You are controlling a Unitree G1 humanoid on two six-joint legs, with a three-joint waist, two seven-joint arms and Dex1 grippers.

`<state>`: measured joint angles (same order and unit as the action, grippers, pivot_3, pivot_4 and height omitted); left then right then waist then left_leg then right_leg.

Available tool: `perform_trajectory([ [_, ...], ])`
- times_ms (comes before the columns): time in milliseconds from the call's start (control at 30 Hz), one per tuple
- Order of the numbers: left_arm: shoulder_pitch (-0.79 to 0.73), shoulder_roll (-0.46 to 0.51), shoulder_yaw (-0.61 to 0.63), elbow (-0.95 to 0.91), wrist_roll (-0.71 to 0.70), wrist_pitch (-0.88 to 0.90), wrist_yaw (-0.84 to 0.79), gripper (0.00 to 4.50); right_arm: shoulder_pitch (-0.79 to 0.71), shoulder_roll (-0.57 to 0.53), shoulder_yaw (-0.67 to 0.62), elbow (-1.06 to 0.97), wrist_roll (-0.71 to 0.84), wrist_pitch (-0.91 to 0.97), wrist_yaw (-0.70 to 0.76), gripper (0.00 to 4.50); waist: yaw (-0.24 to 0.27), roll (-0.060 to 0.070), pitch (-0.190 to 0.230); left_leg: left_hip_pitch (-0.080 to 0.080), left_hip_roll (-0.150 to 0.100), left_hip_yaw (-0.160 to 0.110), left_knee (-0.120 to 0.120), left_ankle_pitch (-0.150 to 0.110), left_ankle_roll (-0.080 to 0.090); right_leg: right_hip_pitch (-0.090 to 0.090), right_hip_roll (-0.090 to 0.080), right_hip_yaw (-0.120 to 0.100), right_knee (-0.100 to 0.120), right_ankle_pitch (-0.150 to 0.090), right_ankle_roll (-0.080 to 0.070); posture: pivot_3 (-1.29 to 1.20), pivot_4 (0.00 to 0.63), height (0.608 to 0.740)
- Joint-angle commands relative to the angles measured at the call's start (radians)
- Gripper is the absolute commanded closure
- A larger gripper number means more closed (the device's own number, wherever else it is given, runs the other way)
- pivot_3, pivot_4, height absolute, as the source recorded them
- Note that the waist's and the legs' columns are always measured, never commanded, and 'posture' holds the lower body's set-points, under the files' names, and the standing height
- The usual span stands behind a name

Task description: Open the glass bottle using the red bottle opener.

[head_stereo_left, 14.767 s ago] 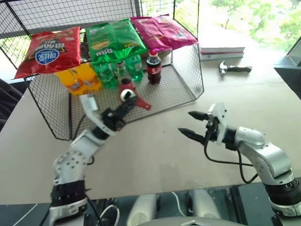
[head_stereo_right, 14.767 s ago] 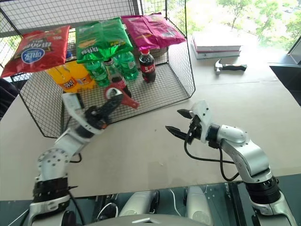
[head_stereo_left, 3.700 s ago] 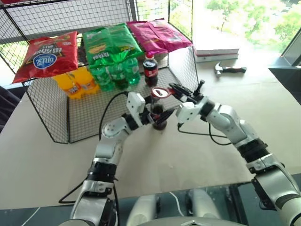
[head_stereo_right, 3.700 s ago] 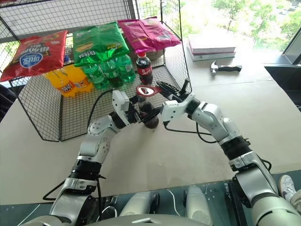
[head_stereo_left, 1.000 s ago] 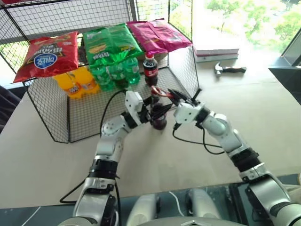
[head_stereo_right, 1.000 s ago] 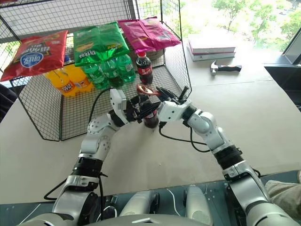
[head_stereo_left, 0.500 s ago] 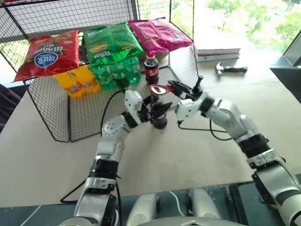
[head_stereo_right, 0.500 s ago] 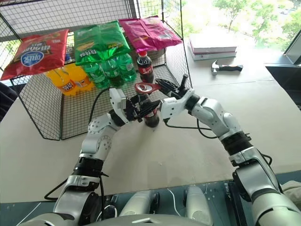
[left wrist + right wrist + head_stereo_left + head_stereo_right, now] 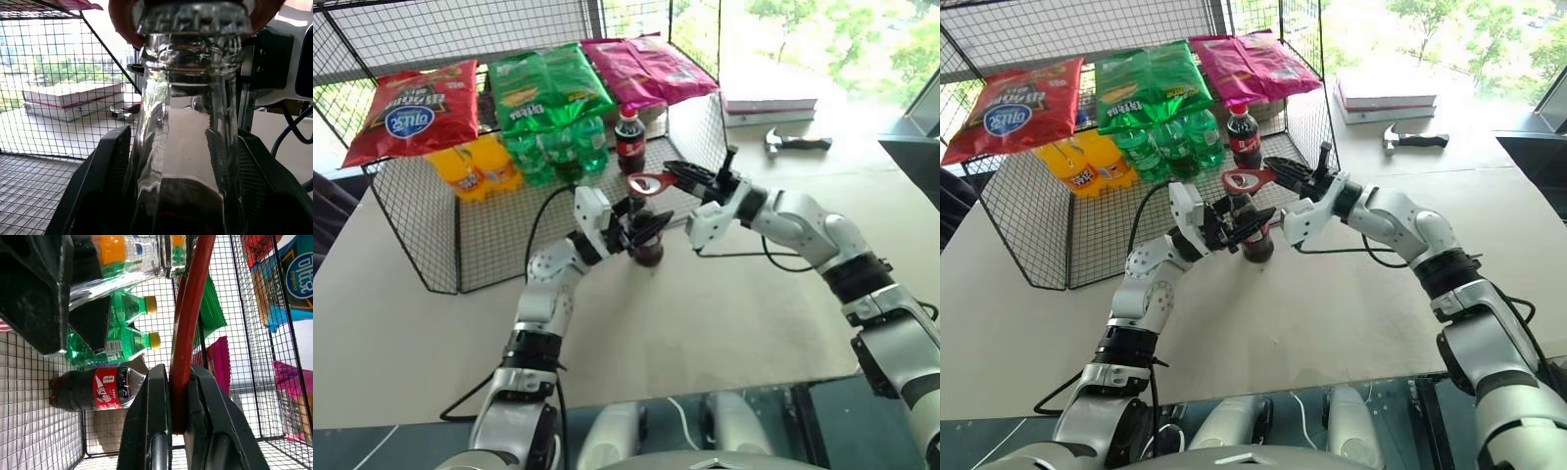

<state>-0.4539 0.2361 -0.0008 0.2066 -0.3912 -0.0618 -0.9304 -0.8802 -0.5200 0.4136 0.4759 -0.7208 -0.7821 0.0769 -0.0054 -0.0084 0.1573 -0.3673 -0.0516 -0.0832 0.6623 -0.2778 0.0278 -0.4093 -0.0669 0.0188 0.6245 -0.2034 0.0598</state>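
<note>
The glass bottle (image 9: 647, 245) stands upright on the table in front of the wire cage, dark liquid inside and its metal cap (image 9: 193, 17) on. My left gripper (image 9: 639, 233) is shut on the bottle's neck, one black finger (image 9: 100, 186) on each side. The red bottle opener (image 9: 651, 183) lies nearly level over the bottle's top, its ring head around the cap. My right gripper (image 9: 691, 178) is shut on the opener's handle (image 9: 188, 333), reaching in from the right, with its fingers (image 9: 151, 431) pressed against the flat red handle.
Behind the bottle is a wire cage (image 9: 705, 147) holding a plastic cola bottle (image 9: 628, 142), green bottles (image 9: 558, 147), orange bottles (image 9: 475, 166) and snack bags on top. A hammer (image 9: 798, 144) and stacked books (image 9: 769, 103) lie at the far right of the table.
My right arm has lifted and its wrist has rolled, so the opener now lies flatter and slightly higher over the cap. The left gripper has moved and now holds the bottle, which has gone from the cage to the table in front of it.
</note>
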Motion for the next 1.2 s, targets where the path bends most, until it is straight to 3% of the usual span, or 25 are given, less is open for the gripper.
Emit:
perform_trajectory([
  [33, -0.021, -0.006, -0.014, 0.007, 0.011, -0.007, -0.001, 2.22, -0.064, -0.056, -0.009, 0.034, -0.061, -0.024, -0.039, 4.50, 0.001, 0.000, 0.000, -0.001, 0.000, 0.000, 0.000, 0.000, 0.000, 0.000, 0.000, 0.000, 0.000, 0.000, 0.000, 0.00, 0.150, 0.740],
  [667, -0.011, -0.019, -0.017, 0.032, 0.016, -0.025, -0.015, 2.22, -0.192, -0.141, 0.001, 0.119, -0.152, -0.089, -0.233, 4.50, 0.000, 0.000, 0.002, -0.003, 0.000, 0.001, -0.003, 0.001, -0.001, -0.004, 0.000, 0.001, -0.002, 0.000, 0.000, 0.00, 0.150, 0.740],
  [1033, -0.003, -0.016, -0.013, 0.024, 0.014, -0.021, -0.010, 2.22, -0.147, -0.115, -0.039, 0.118, -0.026, -0.104, -0.198, 4.50, -0.001, 0.000, 0.002, -0.003, 0.000, 0.001, -0.003, 0.001, -0.001, -0.004, -0.001, 0.001, -0.002, 0.000, 0.000, 0.00, 0.150, 0.740],
  [1200, -0.009, -0.017, -0.013, 0.028, 0.017, -0.024, -0.010, 2.22, -0.076, -0.052, -0.055, 0.107, 0.174, -0.075, -0.053, 4.50, -0.003, 0.000, 0.002, -0.003, 0.000, 0.001, -0.003, 0.001, -0.001, -0.004, -0.001, 0.001, -0.002, 0.000, 0.000, 0.00, 0.150, 0.740],
])
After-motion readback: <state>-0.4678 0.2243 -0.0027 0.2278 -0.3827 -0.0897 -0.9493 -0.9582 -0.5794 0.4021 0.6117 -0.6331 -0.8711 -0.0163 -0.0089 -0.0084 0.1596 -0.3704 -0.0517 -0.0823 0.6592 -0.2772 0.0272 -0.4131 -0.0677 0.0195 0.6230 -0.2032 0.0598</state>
